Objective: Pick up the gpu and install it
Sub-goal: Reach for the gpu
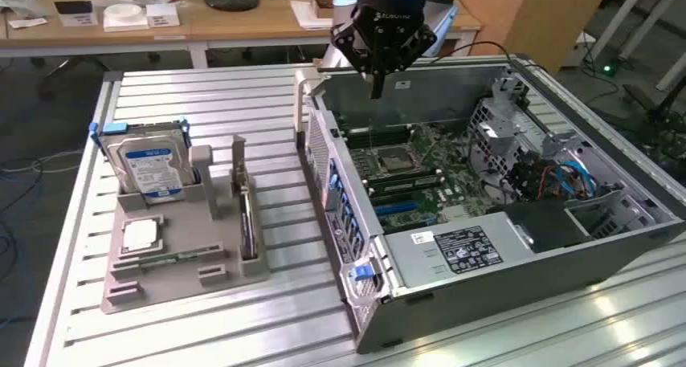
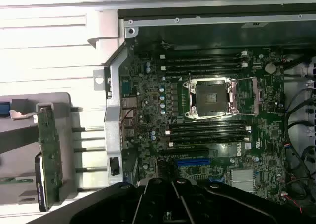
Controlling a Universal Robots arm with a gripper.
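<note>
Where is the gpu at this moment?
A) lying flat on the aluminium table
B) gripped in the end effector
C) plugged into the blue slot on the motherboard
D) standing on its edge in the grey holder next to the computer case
D: the gpu stands on edge in the grey holder, and the shut end effector above the computer case holds nothing.

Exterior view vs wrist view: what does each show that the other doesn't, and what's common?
Exterior view adds: the hard drive upright in the grey holder, the labelled power supply, and the shut pincer hanging empty over the open case.
Wrist view adds: the green board face of the gpu, seen from above.
Both: the gpu standing on edge in the holder, the motherboard, its CPU socket.
</note>
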